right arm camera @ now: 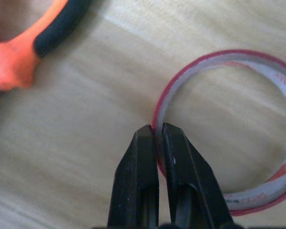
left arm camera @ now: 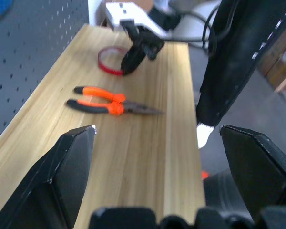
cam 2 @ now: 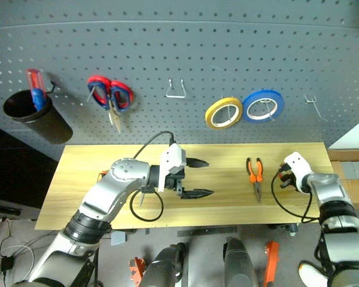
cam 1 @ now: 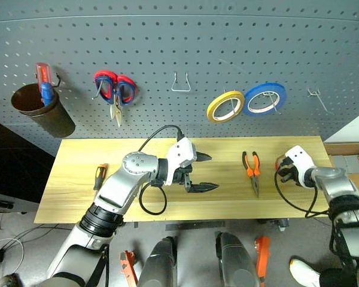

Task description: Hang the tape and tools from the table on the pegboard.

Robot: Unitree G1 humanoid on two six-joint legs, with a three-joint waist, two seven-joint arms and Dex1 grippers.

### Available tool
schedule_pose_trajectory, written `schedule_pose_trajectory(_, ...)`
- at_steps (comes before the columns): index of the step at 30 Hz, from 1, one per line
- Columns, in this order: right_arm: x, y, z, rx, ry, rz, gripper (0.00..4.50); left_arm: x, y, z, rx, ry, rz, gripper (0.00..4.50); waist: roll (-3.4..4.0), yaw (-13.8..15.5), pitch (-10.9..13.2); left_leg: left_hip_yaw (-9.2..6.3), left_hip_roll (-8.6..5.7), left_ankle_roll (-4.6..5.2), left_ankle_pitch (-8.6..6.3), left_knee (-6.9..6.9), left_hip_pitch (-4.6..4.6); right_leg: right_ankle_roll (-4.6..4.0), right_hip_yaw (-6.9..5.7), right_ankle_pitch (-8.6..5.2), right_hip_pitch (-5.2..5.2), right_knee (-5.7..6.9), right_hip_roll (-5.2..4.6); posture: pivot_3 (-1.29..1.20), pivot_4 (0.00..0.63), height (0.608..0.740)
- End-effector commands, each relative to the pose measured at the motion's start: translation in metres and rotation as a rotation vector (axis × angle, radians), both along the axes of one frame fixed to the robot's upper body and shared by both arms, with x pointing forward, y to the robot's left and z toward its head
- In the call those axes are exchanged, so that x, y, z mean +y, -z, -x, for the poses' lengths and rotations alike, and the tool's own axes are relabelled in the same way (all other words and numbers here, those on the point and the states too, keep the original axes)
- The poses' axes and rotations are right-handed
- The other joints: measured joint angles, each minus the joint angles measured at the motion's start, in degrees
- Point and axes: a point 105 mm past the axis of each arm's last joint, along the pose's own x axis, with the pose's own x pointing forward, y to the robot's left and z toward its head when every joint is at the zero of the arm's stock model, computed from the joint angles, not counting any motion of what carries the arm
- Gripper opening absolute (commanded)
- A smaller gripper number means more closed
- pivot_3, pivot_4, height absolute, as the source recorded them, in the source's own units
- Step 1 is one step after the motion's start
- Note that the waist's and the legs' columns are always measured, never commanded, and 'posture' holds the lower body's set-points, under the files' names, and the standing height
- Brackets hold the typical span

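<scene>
We see our right claw (right arm camera: 156, 131) closed on the band of the red tape (right arm camera: 257, 200), its two black fingers pressed together with the thin wall of the ring pinched between them at the near edge; the ring lies flat on the worktop (cam 1: 78, 179) toward its right end. From the head views the tape is almost wholly hidden behind that claw, with only a sliver of red showing at its left side, so we read the grip from the wrist views. Our left claw (cam 1: 202, 172) hangs over the middle of the worktop with its fingers spread wide apart and nothing between them, pointing toward the right. The pliers (cam 1: 252, 170) lie flat between the two claws, orange handles toward the pegboard (cam 1: 179, 48) and the slim nose toward the front edge, so their long axis runs front to back. At the left end a screwdriver (cam 1: 100, 176) shows its orange-and-black handle, while its shaft is covered by our left arm. On the pegboard hang the red-and-blue scissors (cam 1: 115, 91), a yellow roll (cam 1: 225, 106) and a blue roll (cam 1: 264, 98), and a dark cup (cam 1: 45, 110) holds a red-handled screwdriver (cam 1: 43, 81), its lower part sunk out of sight.
</scene>
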Motion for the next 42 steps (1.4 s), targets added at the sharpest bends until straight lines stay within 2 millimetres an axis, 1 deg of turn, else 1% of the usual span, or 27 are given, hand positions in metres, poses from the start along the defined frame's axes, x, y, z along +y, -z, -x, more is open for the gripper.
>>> schedule_pose_trajectory(1,-0.005,-0.059,0.012,-0.232,0.023,0.092,0.05,-0.006,-0.019,0.009,-0.043,0.026,0.057,4.50,0.10,-0.02,0.01,0.02,-0.01,0.01,0.00,0.02,-0.09,0.01,0.02,0.00,-0.07,0.01,-0.06,-0.15,0.325,0.740)
schedule_pose_trajectory(4,0.009,-0.088,0.038,-0.385,0.085,0.130,0.05,-0.011,-0.028,0.012,-0.055,0.032,0.093,4.50,0.10,-0.19,0.00,0.03,-0.02,0.02,-0.01,0.07,-0.23,0.02,0.02,0.01,-0.20,0.01,-0.06,-0.17,0.326,0.740)
schedule_pose_trajectory(6,0.023,-0.109,0.054,-0.511,0.130,0.152,0.05,-0.013,-0.034,0.011,-0.069,0.035,0.113,4.50,0.11,-0.33,0.00,0.03,-0.02,0.03,-0.01,0.06,-0.22,0.02,0.01,0.01,-0.22,0.05,0.03,-0.19,0.328,0.740)
schedule_pose_trajectory(9,0.048,-0.135,0.068,-0.666,0.153,0.148,0.05,-0.017,-0.043,0.008,-0.100,0.030,0.149,4.50,0.12,-0.51,0.01,0.03,0.00,0.03,-0.02,0.06,-0.18,0.01,0.04,0.01,-0.23,0.12,0.08,-0.21,0.332,0.740)
schedule_pose_trajectory(11,0.059,-0.153,0.070,-0.746,0.163,0.131,0.05,-0.020,-0.050,0.004,-0.130,0.018,0.181,4.50,0.11,-0.53,0.01,0.10,-0.03,0.05,-0.02,0.15,-0.17,0.06,0.12,0.07,-0.22,0.13,0.06,-0.22,0.334,0.740)
schedule_pose_trajectory(13,0.065,-0.168,0.067,-0.805,0.175,0.095,0.05,-0.023,-0.057,-0.001,-0.166,-0.003,0.212,4.50,0.11,-0.55,0.01,0.10,-0.03,0.24,-0.10,0.19,-0.17,0.10,0.13,0.13,-0.18,0.07,0.04,-0.22,0.333,0.740)
schedule_pose_trajectory(14,0.066,-0.174,0.065,-0.824,0.181,0.075,0.05,-0.024,-0.059,-0.002,-0.183,-0.008,0.224,4.50,0.11,-0.53,0.01,0.10,-0.03,0.26,-0.10,0.20,-0.16,0.09,0.13,0.14,-0.18,0.07,0.04,-0.22,0.332,0.740)
schedule_pose_trajectory(16,0.064,-0.191,0.054,-0.863,0.197,0.033,0.05,-0.027,-0.065,-0.004,-0.208,-0.023,0.251,4.50,0.11,-0.65,0.01,0.06,-0.02,0.24,-0.09,0.18,-0.16,0.08,0.06,0.15,-0.18,0.08,0.08,-0.22,0.331,0.740)
schedule_pose_trajectory(18,0.061,-0.196,0.046,-0.869,0.207,0.009,0.05,-0.029,-0.067,-0.005,-0.218,-0.031,0.261,4.50,0.11,-0.80,0.01,0.11,-0.02,0.10,-0.01,0.16,-0.16,0.06,0.08,0.16,-0.20,0.07,0.06,-0.22,0.327,0.740)
schedule_pose_trajectory(22,0.051,-0.194,0.026,-0.850,0.221,-0.045,0.05,-0.030,-0.067,-0.006,-0.226,-0.036,0.260,4.50,0.11,-0.89,0.01,0.14,-0.03,0.10,-0.01,0.07,-0.17,0.06,0.07,0.15,-0.20,-0.04,0.04,-0.21,0.323,0.740)
schedule_pose_trajectory(26,0.032,-0.188,0.002,-0.822,0.269,-0.114,0.05,-0.027,-0.066,-0.009,-0.239,-0.056,0.254,4.50,0.11,-0.91,0.01,0.24,-0.04,0.14,-0.03,0.07,-0.18,0.06,0.09,0.15,-0.22,-0.07,-0.02,-0.19,0.317,0.740)
schedule_pose_trajectory(29,0.027,-0.183,-0.008,-0.820,0.279,-0.131,0.05,-0.024,-0.067,-0.012,-0.248,-0.079,0.256,4.50,0.11,-0.92,0.01,0.24,-0.02,0.14,-0.03,0.06,-0.18,0.06,0.07,0.15,-0.24,-0.04,0.00,-0.18,0.315,0.740)
schedule_pose_trajectory(32,0.027,-0.172,-0.013,-0.795,0.270,-0.137,0.05,-0.020,-0.066,-0.015,-0.249,-0.100,0.252,4.50,0.11,-0.95,0.01,0.26,-0.03,0.14,-0.03,0.06,-0.18,0.06,0.09,0.15,-0.25,-0.03,0.00,-0.18,0.316,0.740)
schedule_pose_trajectory(35,0.032,-0.157,-0.011,-0.755,0.264,-0.144,0.63,-0.012,-0.062,-0.016,-0.244,-0.115,0.232,4.50,0.11,-0.96,0.01,0.29,-0.02,0.14,-0.03,0.06,-0.18,0.06,0.10,0.15,-0.27,-0.02,0.00,-0.18,0.317,0.740)
schedule_pose_trajectory(37,0.036,-0.143,-0.006,-0.709,0.258,-0.139,1.27,-0.005,-0.058,-0.016,-0.239,-0.132,0.214,4.50,0.11,-0.95,0.01,0.29,-0.02,0.14,-0.03,0.06,-0.18,0.06,0.10,0.15,-0.27,0.00,0.00,-0.17,0.318,0.740)
schedule_pose_trajectory(39,0.043,-0.127,0.003,-0.654,0.260,-0.134,1.94,0.008,-0.049,-0.018,-0.229,-0.156,0.174,4.50,0.11,-0.96,0.01,0.29,-0.02,0.14,-0.03,0.06,-0.18,0.06,0.11,0.15,-0.28,-0.01,0.00,-0.17,0.319,0.740)
schedule_pose_trajectory(42,0.062,-0.106,0.021,-0.560,0.269,-0.172,2.94,0.028,-0.036,-0.018,-0.183,-0.177,0.102,4.50,0.13,-1.17,0.01,0.28,0.00,0.14,-0.03,0.03,-0.18,0.06,0.14,0.15,-0.36,0.04,0.01,-0.18,0.323,0.740)
